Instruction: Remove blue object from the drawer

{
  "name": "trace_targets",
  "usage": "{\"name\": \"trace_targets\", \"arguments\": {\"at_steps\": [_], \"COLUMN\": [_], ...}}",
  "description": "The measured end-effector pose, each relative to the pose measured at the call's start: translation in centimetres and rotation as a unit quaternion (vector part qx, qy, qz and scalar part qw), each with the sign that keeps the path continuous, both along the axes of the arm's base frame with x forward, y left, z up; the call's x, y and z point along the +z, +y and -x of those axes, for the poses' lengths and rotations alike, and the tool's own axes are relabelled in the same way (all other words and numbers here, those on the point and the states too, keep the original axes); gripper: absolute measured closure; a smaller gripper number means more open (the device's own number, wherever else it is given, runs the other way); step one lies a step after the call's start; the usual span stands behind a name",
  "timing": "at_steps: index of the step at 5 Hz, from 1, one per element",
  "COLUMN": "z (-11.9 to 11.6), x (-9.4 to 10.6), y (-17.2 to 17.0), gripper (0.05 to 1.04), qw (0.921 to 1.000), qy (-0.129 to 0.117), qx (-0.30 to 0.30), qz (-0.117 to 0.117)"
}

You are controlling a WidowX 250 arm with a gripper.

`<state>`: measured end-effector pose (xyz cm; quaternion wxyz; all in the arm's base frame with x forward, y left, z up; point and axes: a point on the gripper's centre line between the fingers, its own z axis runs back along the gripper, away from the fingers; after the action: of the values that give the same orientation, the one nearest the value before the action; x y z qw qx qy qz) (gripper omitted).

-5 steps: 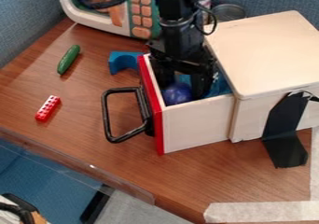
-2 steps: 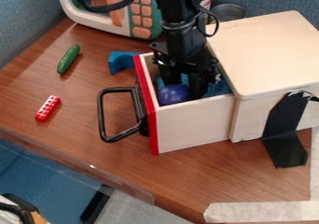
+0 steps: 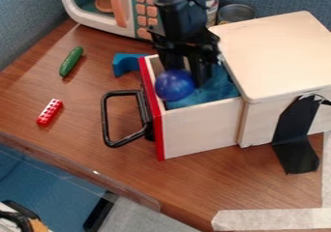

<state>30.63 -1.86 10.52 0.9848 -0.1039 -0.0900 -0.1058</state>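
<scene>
The end effector grips the blue ball at the open drawer, apparently mid-removal; next, raise it clear of the walls.

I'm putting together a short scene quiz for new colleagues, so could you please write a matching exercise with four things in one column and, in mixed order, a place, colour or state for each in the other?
1. Ball
2. Drawer
3. Toy cucumber
4. Toy brick

A. Green, lying on the table
B. Red, with studs on top
C. Blue, at the pincer
D. Pulled out of the wooden box

Right pairs: 1-C, 2-D, 3-A, 4-B
</scene>
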Motion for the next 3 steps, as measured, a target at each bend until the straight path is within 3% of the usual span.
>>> {"name": "trace_targets", "arguments": {"at_steps": [3], "z": [0.4], "x": [0.9], "y": [7.5], "gripper": [0.446], "qw": [0.9967], "qy": [-0.029], "qx": [0.075], "qz": [0.006]}}
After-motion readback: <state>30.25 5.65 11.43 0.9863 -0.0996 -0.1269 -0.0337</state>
